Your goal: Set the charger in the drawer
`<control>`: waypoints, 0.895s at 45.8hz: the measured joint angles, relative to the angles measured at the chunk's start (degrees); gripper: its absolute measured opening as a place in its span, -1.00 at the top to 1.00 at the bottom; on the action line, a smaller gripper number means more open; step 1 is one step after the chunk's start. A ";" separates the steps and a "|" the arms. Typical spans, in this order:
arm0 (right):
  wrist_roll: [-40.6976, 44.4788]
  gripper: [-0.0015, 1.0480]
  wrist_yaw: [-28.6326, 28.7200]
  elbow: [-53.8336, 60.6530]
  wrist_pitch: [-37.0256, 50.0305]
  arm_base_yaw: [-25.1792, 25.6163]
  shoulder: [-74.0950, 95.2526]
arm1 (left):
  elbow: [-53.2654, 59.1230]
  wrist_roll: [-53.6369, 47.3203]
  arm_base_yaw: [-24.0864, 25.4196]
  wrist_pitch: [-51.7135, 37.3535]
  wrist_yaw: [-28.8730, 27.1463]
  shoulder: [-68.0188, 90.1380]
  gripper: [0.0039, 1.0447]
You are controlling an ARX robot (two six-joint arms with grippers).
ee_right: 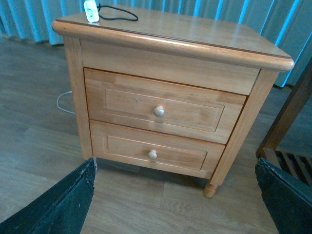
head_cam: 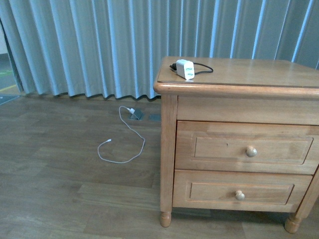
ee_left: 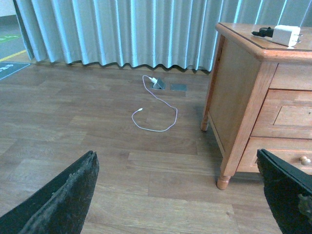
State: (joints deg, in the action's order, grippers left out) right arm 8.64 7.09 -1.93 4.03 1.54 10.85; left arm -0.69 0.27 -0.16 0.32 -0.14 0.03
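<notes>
The white charger (head_cam: 185, 69) with green marks and its thin black cable lies on the nightstand top, near the front left corner; it also shows in the left wrist view (ee_left: 286, 35) and the right wrist view (ee_right: 90, 10). The upper drawer (head_cam: 249, 147) is shut, with a round pale knob (head_cam: 251, 151); it also shows in the right wrist view (ee_right: 161, 101). Neither arm shows in the front view. My left gripper (ee_left: 180, 195) is open and empty over the floor, left of the nightstand. My right gripper (ee_right: 175, 195) is open and empty over the floor in front of the drawers.
The lower drawer (head_cam: 241, 188) is shut. A long thin white cable (head_cam: 122, 142) lies on the wood floor left of the nightstand, plugged in at a floor socket (head_cam: 136, 114). Grey curtains (head_cam: 99, 45) hang behind. A wooden frame (ee_right: 287, 122) stands right of the nightstand.
</notes>
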 joint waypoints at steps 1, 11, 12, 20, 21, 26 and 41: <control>0.50 -0.84 0.13 -0.61 1.55 -0.09 2.67 | 0.00 0.00 0.00 0.00 0.00 0.00 -0.89; 2.01 -0.84 -3.21 -12.17 25.29 -4.57 41.03 | 0.00 0.00 0.00 0.00 0.00 0.00 -0.89; 2.16 -0.84 -3.63 -13.09 27.10 -5.07 44.11 | 0.00 0.00 0.00 0.00 -0.02 0.00 -0.89; 4.98 -0.84 -7.61 -23.52 43.43 -8.70 72.57 | 0.00 -0.02 0.00 0.00 -0.02 0.00 -0.89; 5.27 -0.84 -7.72 -25.24 45.29 -8.94 76.30 | 0.00 0.00 0.00 0.00 -0.02 0.00 -0.89; 6.86 -0.84 -8.76 -32.81 51.76 -9.31 90.88 | 0.00 0.00 0.00 0.00 -0.02 0.00 -0.89; 6.67 -0.84 -10.51 -58.03 55.74 -5.81 122.70 | 0.00 0.00 0.00 0.00 -0.02 0.00 -0.89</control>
State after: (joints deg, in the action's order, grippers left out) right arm 15.31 -3.42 -59.96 59.77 -4.27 133.56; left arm -0.69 0.27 -0.16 0.32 -0.16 0.03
